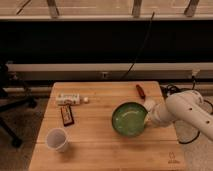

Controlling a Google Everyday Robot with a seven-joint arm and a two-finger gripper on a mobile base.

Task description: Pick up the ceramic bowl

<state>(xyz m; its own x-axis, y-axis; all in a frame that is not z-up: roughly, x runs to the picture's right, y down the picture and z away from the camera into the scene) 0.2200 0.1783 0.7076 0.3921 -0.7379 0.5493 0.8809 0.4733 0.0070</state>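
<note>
The ceramic bowl (pixel 128 120) is glossy green with a dark rim. It is held above the right middle of the wooden table (pixel 100 155) and is tilted, its open side facing the camera and its right edge raised. My gripper (pixel 148 113) is at the bowl's right rim, shut on it, with the white arm (pixel 185 111) reaching in from the right. The fingers are partly hidden behind the rim.
A white paper cup (pixel 57 140) stands at the front left. A dark snack bar (pixel 67 114) and a white packet (pixel 68 98) lie at the left. A red object (pixel 140 91) lies behind the bowl. An office chair (pixel 10 100) stands to the left of the table.
</note>
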